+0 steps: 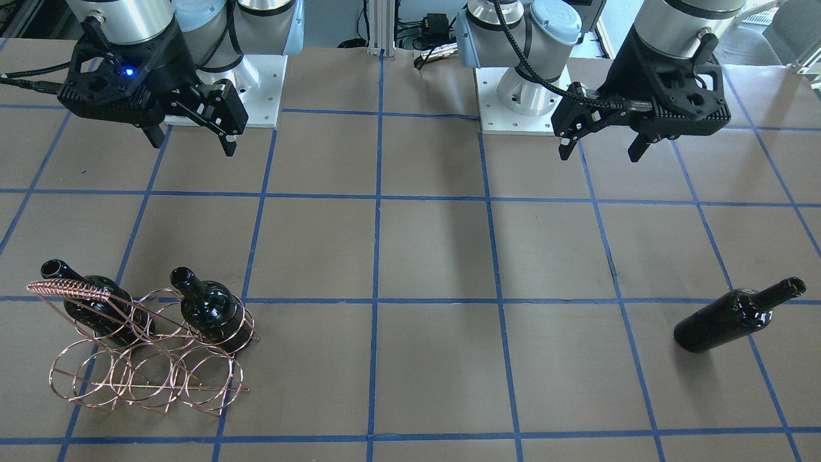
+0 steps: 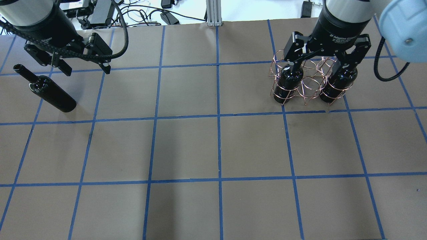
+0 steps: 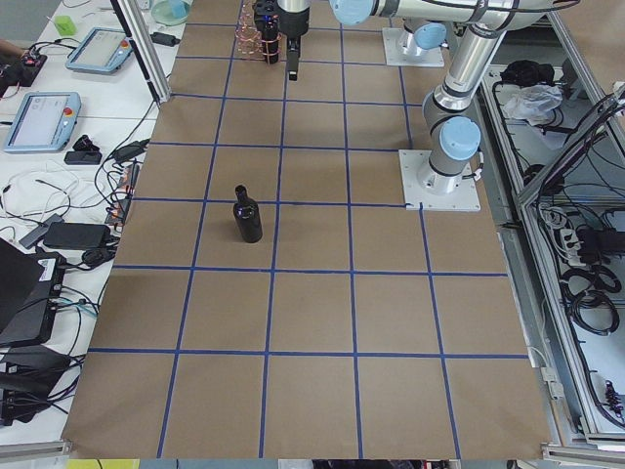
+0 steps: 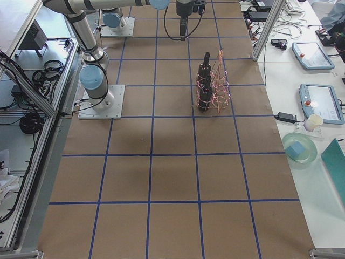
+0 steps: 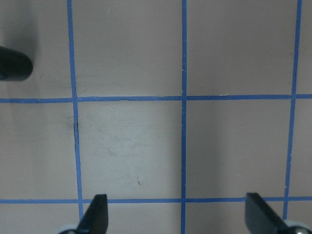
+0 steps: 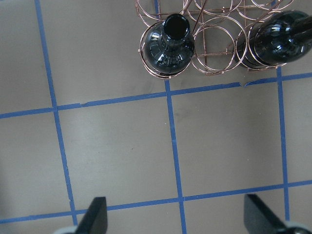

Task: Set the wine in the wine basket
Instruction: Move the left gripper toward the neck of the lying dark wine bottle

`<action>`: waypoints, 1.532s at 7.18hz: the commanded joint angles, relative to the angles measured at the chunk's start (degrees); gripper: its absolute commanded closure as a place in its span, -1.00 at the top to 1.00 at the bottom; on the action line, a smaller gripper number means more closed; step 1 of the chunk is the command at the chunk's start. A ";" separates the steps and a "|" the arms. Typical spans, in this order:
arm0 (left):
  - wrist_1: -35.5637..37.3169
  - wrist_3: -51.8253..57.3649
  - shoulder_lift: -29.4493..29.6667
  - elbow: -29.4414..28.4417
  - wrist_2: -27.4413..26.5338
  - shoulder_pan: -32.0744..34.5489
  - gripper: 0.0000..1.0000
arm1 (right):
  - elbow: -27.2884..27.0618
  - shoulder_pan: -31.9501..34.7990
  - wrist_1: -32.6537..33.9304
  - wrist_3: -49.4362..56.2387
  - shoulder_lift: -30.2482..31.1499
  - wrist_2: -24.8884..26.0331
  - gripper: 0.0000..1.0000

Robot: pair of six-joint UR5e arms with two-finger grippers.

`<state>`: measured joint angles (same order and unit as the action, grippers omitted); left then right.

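The copper wire wine basket [image 1: 147, 359] stands on the table's right half, also in the overhead view [image 2: 312, 71]. Two black wine bottles [image 1: 208, 311] [image 1: 102, 311] stand upright in its outer rings; the ring between them holds nothing. My right gripper [image 1: 192, 146] hangs open and empty above and just robot-side of the basket; its wrist view shows both bottles [image 6: 168, 46] [image 6: 280, 41]. A third wine bottle [image 1: 731, 321] stands upright and free on the left half [image 2: 50, 93]. My left gripper [image 1: 600, 154] is open and empty, above the table beside that bottle, not touching it [image 5: 12, 66].
Brown paper with a blue tape grid [image 2: 218, 116] covers the table. The arm bases [image 1: 519, 96] stand at the robot-side edge. Cables and a post [image 2: 211, 13] lie past the far edge. Tablets and cups sit on side benches [image 4: 318, 102].
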<state>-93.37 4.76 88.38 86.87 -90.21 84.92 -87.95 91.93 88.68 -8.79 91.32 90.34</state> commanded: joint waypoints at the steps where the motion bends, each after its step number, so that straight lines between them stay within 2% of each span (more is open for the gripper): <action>1: 0.55 2.16 -0.05 0.50 -0.05 -1.15 1.00 | -0.03 0.01 0.00 0.00 0.00 0.01 1.00; 2: 1.86 6.62 0.21 0.06 -0.31 -3.60 1.00 | 0.06 0.01 0.00 0.18 0.00 0.01 1.00; 3: 1.96 10.84 1.08 -0.64 0.12 -8.58 1.00 | 0.06 0.01 0.09 0.18 0.00 0.01 1.00; 4: 3.70 19.76 2.22 -0.74 0.04 -14.20 1.00 | 0.06 0.01 0.09 0.09 0.00 0.01 1.00; 5: 8.42 25.59 3.80 -0.82 0.12 -18.26 1.00 | 0.06 0.01 0.09 0.09 0.00 0.01 1.00; 6: 9.07 26.78 5.38 -2.39 0.30 -21.08 1.00 | 0.06 0.01 0.09 0.09 0.00 0.01 1.00; 9: 9.60 34.16 13.63 -8.20 0.82 -26.80 1.00 | 0.06 0.01 0.09 0.18 0.00 0.01 1.00; 10: 14.39 35.30 16.62 -8.47 1.61 -27.17 1.00 | 0.06 0.01 0.09 0.18 0.00 0.01 1.00; 11: 15.22 35.31 18.74 -8.56 2.31 -27.18 1.00 | 0.06 0.01 0.09 0.18 0.00 -0.08 1.00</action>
<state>-80.42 39.44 104.02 78.71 -88.77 58.23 -87.90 91.93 88.77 -8.62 91.32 90.33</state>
